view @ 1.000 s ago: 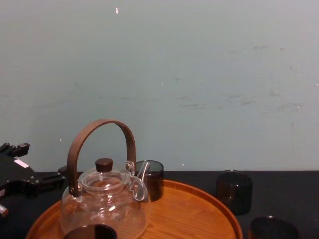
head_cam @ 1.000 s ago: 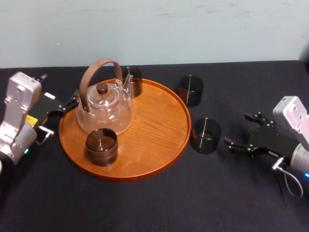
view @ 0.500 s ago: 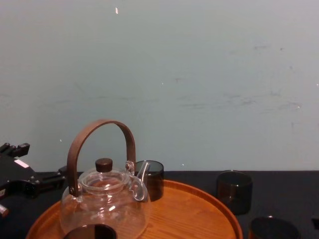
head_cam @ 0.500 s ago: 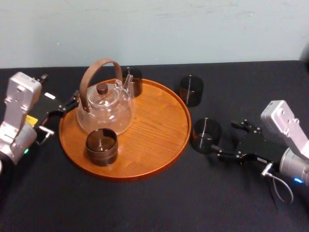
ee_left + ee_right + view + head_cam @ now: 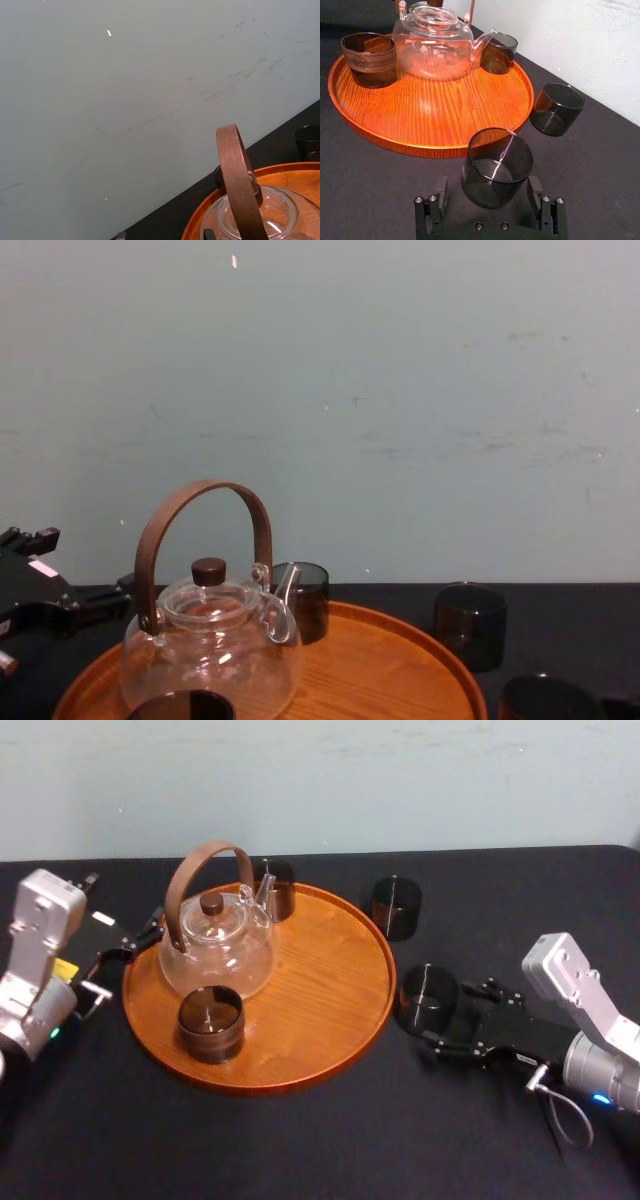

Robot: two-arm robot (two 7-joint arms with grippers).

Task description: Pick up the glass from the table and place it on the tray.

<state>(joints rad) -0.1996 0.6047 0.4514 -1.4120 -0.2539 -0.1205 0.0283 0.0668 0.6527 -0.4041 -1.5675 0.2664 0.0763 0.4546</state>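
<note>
The glass point(image 5: 426, 1000), a short smoky cylinder with thin transparent walls, stands upright on the black cloth of the table point(image 5: 300, 1140), just beside the right rim of the tray point(image 5: 330, 1020) and not on it. The tray is a round orange-brown wooden disc with visible grain and a low raised rim. It carries a clear glass teapot point(image 5: 215, 955) with a brown arched handle, a dark cup with a wood-coloured band point(image 5: 210, 1023), and a second smoky glass point(image 5: 277, 890) at its far edge. A third smoky glass point(image 5: 396, 907) stands on the cloth beyond the tray. The right gripper point(image 5: 447, 1013) lies low over the table with its fingers spread, one on each side of the glass; no firm clamp is visible. One second ago it was well apart from the glass — it has since advanced toward the tray. The glass has not shifted. The left gripper point(image 5: 140, 935) remains parked beside the tray's left rim — it is open.
</note>
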